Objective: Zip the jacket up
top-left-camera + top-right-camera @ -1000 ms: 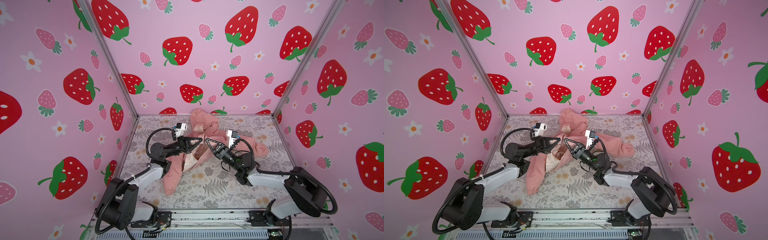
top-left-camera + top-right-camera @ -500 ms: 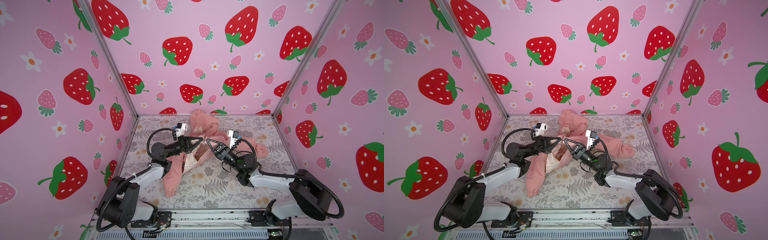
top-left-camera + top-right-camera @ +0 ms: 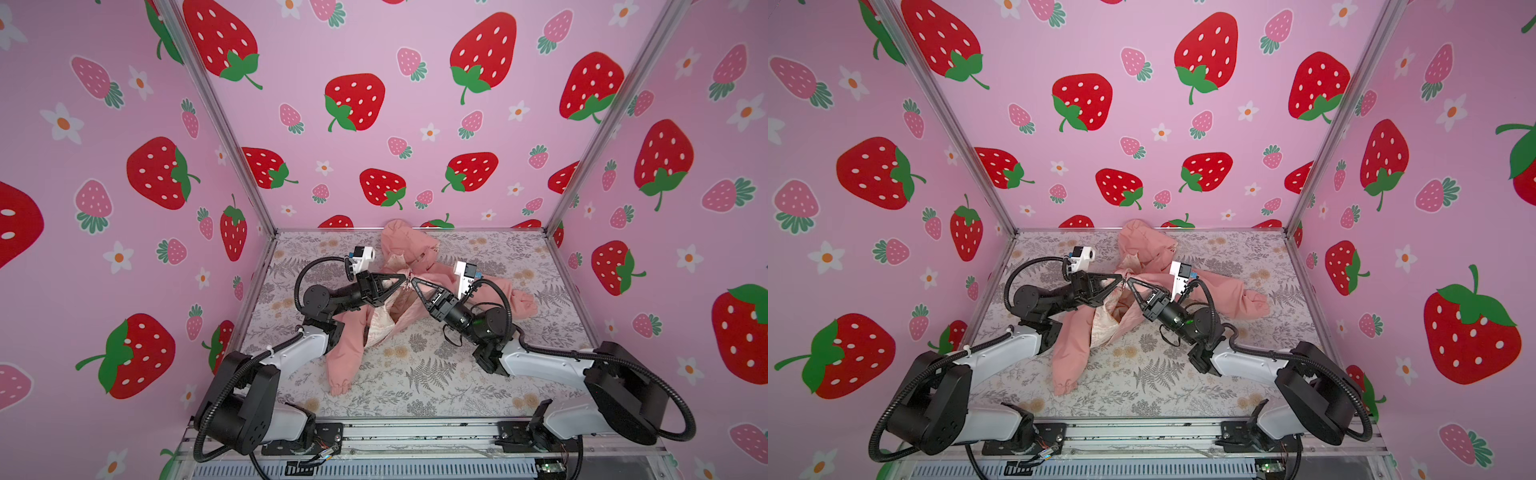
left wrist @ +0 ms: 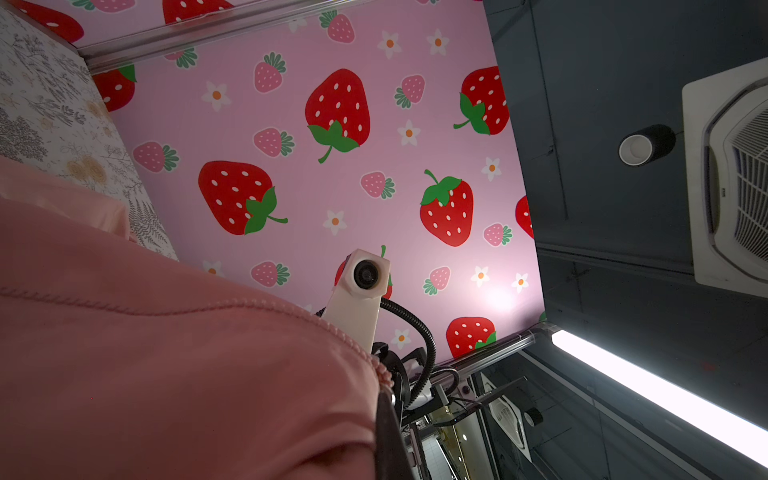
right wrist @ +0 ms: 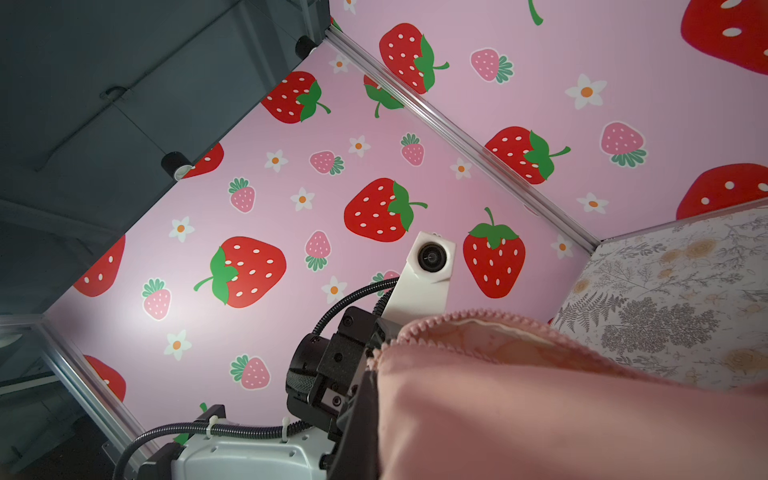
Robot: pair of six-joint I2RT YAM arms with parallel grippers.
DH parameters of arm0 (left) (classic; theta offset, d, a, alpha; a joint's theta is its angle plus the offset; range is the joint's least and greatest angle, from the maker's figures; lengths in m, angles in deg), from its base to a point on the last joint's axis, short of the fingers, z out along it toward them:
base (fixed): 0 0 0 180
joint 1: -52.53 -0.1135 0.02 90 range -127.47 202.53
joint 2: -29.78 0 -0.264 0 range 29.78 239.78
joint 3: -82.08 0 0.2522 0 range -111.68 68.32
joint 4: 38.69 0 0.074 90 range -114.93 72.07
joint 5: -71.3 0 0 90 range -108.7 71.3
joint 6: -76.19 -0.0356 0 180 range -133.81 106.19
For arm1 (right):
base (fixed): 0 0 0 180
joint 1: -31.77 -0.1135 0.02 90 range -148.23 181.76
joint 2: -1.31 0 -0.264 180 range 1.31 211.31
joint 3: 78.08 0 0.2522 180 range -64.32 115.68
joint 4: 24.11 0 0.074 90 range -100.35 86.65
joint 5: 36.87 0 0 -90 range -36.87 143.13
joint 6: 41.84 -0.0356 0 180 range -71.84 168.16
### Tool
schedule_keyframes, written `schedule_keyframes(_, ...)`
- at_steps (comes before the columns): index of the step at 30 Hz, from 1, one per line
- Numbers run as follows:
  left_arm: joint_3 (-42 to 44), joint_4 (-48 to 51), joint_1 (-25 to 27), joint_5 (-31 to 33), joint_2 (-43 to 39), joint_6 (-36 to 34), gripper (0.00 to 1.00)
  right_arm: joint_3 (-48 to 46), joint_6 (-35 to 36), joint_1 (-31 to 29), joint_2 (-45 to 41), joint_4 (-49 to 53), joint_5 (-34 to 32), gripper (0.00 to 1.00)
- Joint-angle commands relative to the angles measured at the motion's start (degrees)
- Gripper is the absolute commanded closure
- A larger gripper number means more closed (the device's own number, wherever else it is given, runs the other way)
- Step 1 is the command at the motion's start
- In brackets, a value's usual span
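While both claws are pinched tight, I see the left gripper (image 3: pixel 402 284) and right gripper (image 3: pixel 414 283) tip to tip, each clamped on the jacket (image 3: pixel 353 332) at its front zipper edge. On the right wrist view, zipper teeth (image 5: pixel 419 328) run right up to that gripper. Jacket lies open on the floral table (image 3: pixel 436 374), hood (image 3: pixel 405 243) toward the back wall (image 3: pixel 415 124), one sleeve (image 3: pixel 343 370) toward the near edge.

Left fingers (image 3: pixel 1116 282), right fingers (image 3: pixel 1134 285), pinching jacket (image 3: pixel 1071 345) front
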Motion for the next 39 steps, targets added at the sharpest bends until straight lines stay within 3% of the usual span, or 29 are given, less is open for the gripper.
schedule_keyframes(1,-3.9,-4.8,-0.5,3.2,-1.8,1.9,1.00,-1.3,1.3,-1.2,-1.2,0.8,1.8,1.00)
schedule_keyframes(20,-7.0,-4.7,-0.9,9.0,-2.2,5.6,1.00,-3.6,-0.1,-4.6,2.9,-3.8,-0.2,1.00)
schedule_keyframes(27,-6.1,-4.8,-1.0,10.8,-2.9,4.2,1.00,-5.0,-2.8,-4.7,2.1,-3.9,-4.8,1.00)
schedule_keyframes(39,-2.3,-4.8,0.3,19.5,-4.9,0.6,1.00,4.0,-5.1,-6.0,8.0,-3.7,-6.3,1.00)
